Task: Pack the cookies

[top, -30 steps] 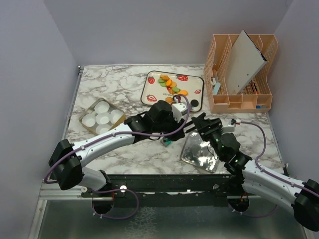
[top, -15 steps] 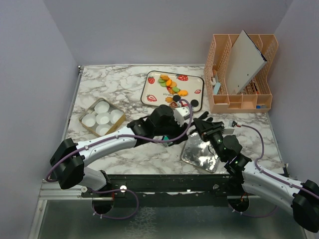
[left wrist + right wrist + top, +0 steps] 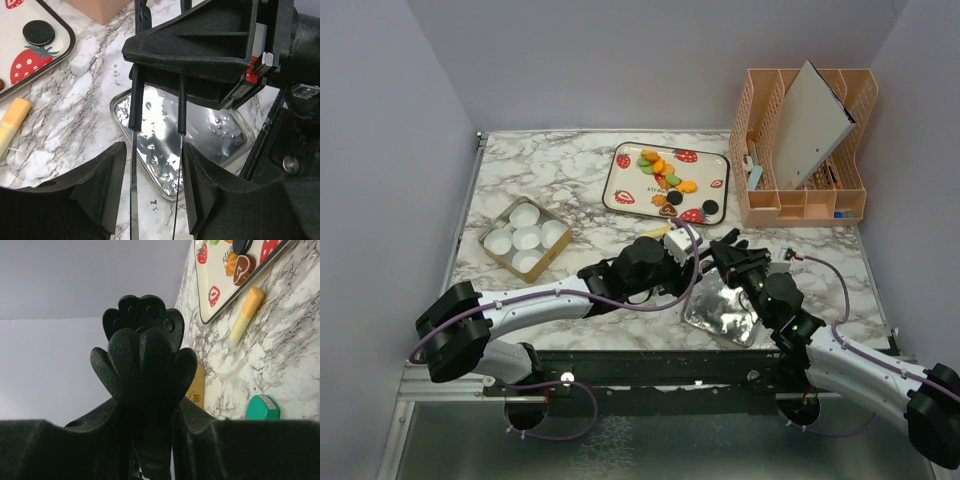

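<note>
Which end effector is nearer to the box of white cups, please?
Left. The left end effector sits right of the box of white cups; the right end effector is farther right still.

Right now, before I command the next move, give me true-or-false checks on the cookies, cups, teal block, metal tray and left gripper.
1. The cookies lie on the strawberry tray. True.
2. The white cups already hold cookies. False: they look empty.
3. The teal block sits on that tray. False: it lies on the marble table.
4. The shiny metal tray lies nearer the arm bases than the strawberry tray. True.
5. The left gripper is shut on a cookie. False: its fingers stand apart, no cookie between.
</note>
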`<state>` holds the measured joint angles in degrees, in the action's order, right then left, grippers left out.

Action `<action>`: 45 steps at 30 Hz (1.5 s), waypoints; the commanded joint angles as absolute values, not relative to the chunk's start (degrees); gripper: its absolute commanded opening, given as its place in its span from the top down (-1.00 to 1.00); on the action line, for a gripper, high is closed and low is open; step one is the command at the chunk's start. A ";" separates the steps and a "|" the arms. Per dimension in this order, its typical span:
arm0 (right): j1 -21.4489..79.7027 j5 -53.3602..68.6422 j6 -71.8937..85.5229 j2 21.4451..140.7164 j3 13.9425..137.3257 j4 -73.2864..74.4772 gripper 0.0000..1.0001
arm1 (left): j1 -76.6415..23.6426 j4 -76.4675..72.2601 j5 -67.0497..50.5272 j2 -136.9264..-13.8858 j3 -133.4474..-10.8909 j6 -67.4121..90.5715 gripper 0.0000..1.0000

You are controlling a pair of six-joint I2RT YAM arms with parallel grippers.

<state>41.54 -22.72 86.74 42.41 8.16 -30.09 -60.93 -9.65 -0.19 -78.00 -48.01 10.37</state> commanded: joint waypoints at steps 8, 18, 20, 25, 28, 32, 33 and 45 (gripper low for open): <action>41.31 -23.92 89.59 41.71 7.56 -29.33 0.86 | -62.58 -18.04 6.00 -79.89 -46.79 11.03 -0.07; 41.31 -23.22 90.85 40.85 7.12 -29.81 0.86 | -62.67 -18.72 5.27 -82.46 -46.96 10.81 0.00; 41.31 -23.36 90.96 40.31 7.08 -29.67 0.85 | -62.67 -18.63 5.27 -82.78 -46.71 10.32 -0.02; 41.31 -23.75 90.96 39.56 7.04 -29.10 0.85 | -62.67 -18.63 4.82 -83.59 -46.50 10.11 -0.07; 41.31 -23.68 90.92 39.36 7.12 -29.17 0.86 | -62.67 -18.63 4.40 -84.02 -46.58 10.17 -0.07; 41.31 -23.32 90.70 39.66 7.28 -29.39 0.86 | -62.67 -18.72 4.08 -84.11 -46.98 10.43 -0.02; 41.31 -23.18 90.70 39.78 7.22 -29.56 0.86 | -62.67 -18.72 3.93 -84.05 -47.06 10.53 -0.01; 41.31 -24.35 89.80 39.17 6.67 -28.14 0.26 | -62.67 -18.64 2.46 -82.39 -46.81 11.87 0.42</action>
